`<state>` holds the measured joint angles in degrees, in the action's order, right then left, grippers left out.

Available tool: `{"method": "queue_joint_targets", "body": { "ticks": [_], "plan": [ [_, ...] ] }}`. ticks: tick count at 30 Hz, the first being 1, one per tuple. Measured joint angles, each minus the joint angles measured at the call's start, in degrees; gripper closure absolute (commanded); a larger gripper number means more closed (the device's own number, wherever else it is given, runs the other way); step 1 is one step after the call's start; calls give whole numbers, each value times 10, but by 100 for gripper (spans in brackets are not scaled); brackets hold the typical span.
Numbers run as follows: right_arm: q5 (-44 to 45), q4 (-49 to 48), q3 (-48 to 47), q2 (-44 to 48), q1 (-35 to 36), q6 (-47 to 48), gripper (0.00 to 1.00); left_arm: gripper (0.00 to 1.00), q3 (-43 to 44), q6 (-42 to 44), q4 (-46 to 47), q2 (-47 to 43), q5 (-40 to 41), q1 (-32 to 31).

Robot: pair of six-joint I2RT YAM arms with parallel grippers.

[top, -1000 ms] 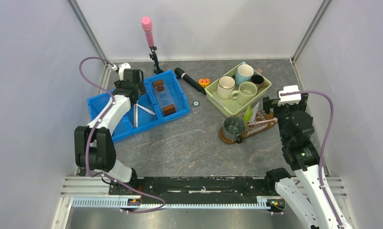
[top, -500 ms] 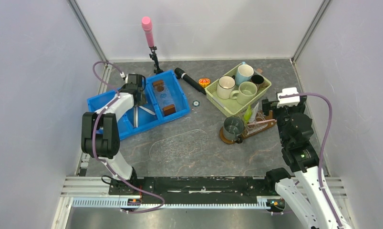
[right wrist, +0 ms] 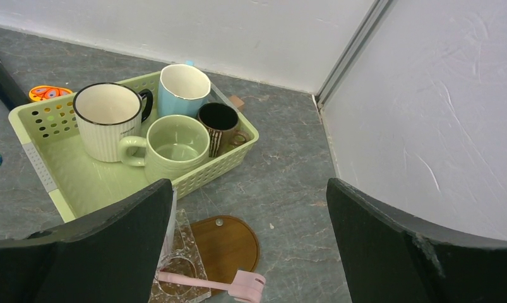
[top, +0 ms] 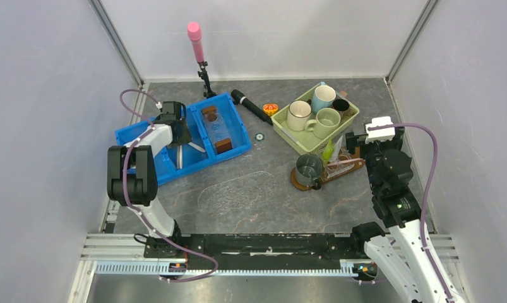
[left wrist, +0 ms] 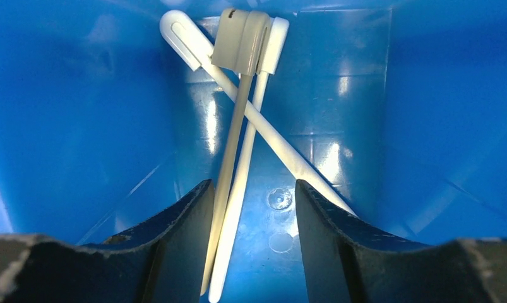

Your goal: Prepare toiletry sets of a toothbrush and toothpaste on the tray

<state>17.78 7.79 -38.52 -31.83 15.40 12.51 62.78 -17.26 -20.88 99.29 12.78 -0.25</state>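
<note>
My left gripper (left wrist: pixel 252 186) part-open, straddling slim white toothbrushes (left wrist: pixel 243 183) in glossy blue bin (left wrist: pixel 80 126); dipped deeper than a second ago. Right gripper (right wrist: pixel 249 189) gaping.

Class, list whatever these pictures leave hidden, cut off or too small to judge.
- Left wrist view: one white toothbrush runs behind a finger of the left pincer, so contact cannot be judged.
- Right wrist view: the pink toothbrush is cut off by the bottom edge and by a finger of the right pincer.
- Top view: the left pincer's fingers are hidden under its wrist, inside the blue bin.
</note>
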Motion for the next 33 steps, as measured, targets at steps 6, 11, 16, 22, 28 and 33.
{"method": "queue_joint_targets", "body": {
  "ticks": [6,11,16,22,28,33],
  "plan": [
    [-2,0,4,0,0,0,2,46,-1,0,8,17,-22,14],
    [-4,0,8,-1,0,0,2,58,-1,0,7,21,-29,18],
    [-6,0,9,-1,0,0,2,72,-1,0,5,20,-29,18],
    [-9,0,9,-2,0,0,2,85,-1,0,-2,5,-29,18],
    [-11,0,9,-5,0,0,2,83,-1,3,-3,0,-29,18],
    [-12,0,9,-5,0,0,2,58,-1,8,-3,-1,-24,18]
  ]
}}
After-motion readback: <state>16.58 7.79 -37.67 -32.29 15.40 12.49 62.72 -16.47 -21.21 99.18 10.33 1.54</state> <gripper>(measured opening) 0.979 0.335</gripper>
